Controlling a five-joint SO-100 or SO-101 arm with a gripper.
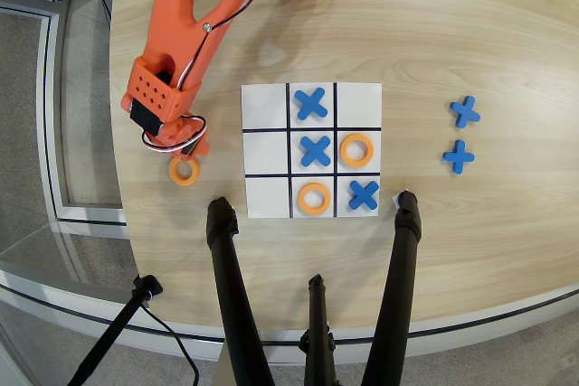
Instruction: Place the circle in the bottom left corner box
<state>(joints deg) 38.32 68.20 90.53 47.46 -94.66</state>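
Observation:
The circle (185,172), a flat orange ring, lies on the wooden table left of the paper grid (267,106). My orange gripper (187,155) hangs right over the ring's upper edge; the wrist body hides the fingertips, so neither their spacing nor any grip on the ring shows. The bottom left corner box (358,103), pictured as the grid's top-right cell, is a bare white square. Two more orange rings sit in the grid, one in the middle-right cell (356,150) and one in the bottom-middle cell (314,198).
Blue crosses fill the top-middle cell (310,103), the centre cell (315,150) and the bottom-right cell (363,194). Two spare crosses (465,112) (459,156) lie at the right. Black tripod legs (226,287) (400,277) stand at the near table edge.

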